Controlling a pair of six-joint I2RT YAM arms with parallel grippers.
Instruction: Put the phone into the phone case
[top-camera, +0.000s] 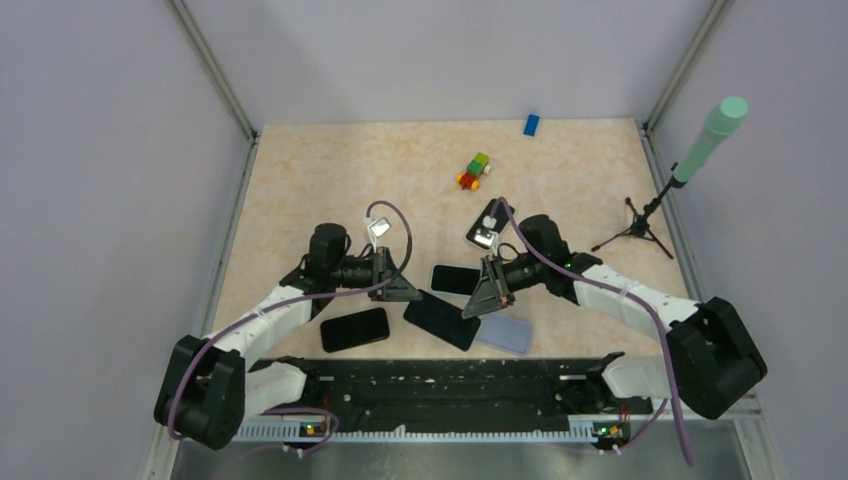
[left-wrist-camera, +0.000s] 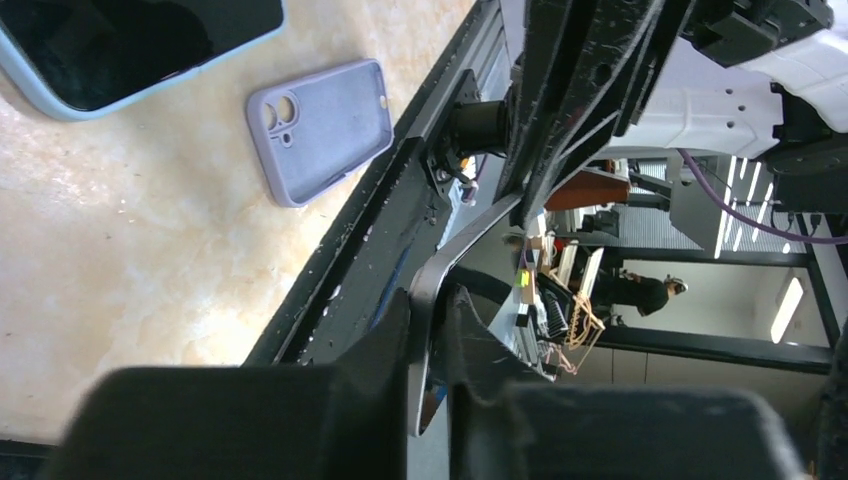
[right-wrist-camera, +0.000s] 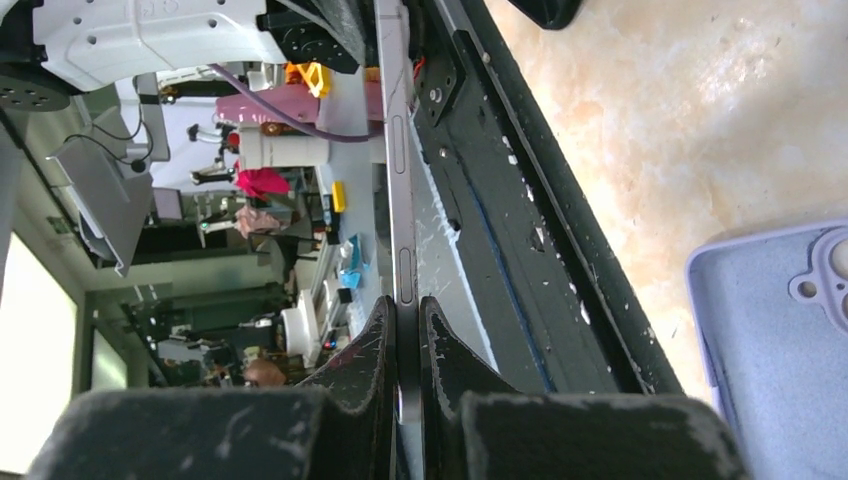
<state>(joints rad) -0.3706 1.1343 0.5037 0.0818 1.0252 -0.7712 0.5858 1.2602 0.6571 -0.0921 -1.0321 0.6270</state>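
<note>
left gripper (top-camera: 408, 295): closing narrow on the left end of the phone (top-camera: 442, 320). On its own wrist cam the fingers (left-wrist-camera: 385, 345) are pinching the phone's thin edge.
right gripper (top-camera: 478, 306): doing the same at the other end, squeezing the grey side rail with the buttons on it.
phone: dark slab, being held by both pincers at once, sitting around 6 o'clock from the table's middle. It's up off the table.
phone case (top-camera: 505, 333): lavender, lying flat on the table just beside the phone at about its 4 o'clock, camera cutout showing, nothing gripping it.
black rail (top-camera: 430, 385): running along the near edge at 6 o'clock, with the case lying close to it.
spare phones: a black one (top-camera: 355, 329) is lying at the held phone's 9 o'clock and another one (top-camera: 455, 279) at its 12 o'clock, both on the table.
toy blocks (top-camera: 474, 172): sitting further out toward 12 o'clock, well apart from the phone.
blue block (top-camera: 531, 124): sitting way back at the far edge, around 1 o'clock.
mic stand (top-camera: 640, 232): standing over at 3 o'clock by the right wall.
</note>
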